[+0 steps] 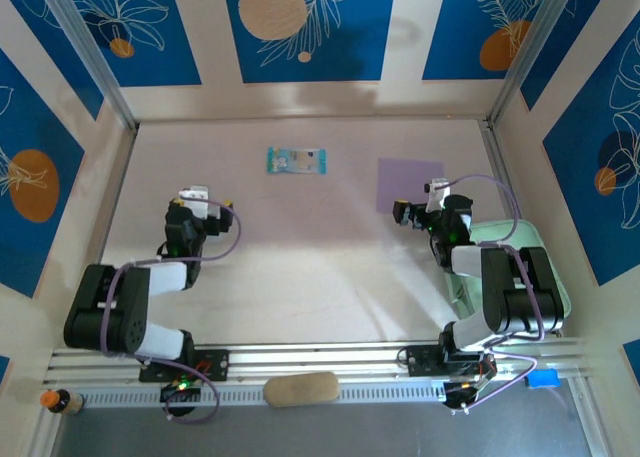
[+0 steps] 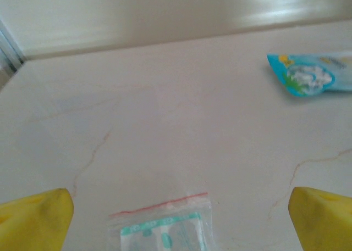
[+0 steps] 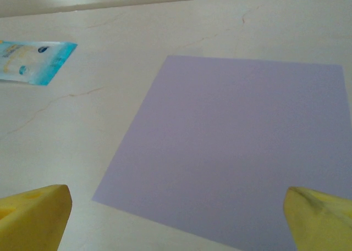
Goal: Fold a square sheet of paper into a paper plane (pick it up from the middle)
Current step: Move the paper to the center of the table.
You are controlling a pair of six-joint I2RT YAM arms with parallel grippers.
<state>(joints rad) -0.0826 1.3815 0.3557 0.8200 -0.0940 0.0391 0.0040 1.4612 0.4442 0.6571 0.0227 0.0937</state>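
Right wrist: square sheet of paper [image 3: 231, 146], edges flat on table [image 3: 165, 31]

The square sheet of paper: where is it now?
In the top view the square sheet of paper lies on the table's right half, just ahead of the right gripper, right of the blue-green packet.

place: robot lab test cell | evidence: blue leaf-print wall panels [image 1: 300, 27], aluminium rail [image 1: 320, 357], pale marbled tabletop [image 1: 300, 267]

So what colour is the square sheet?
Plain pale lilac; the sheet shows best from the right wrist.
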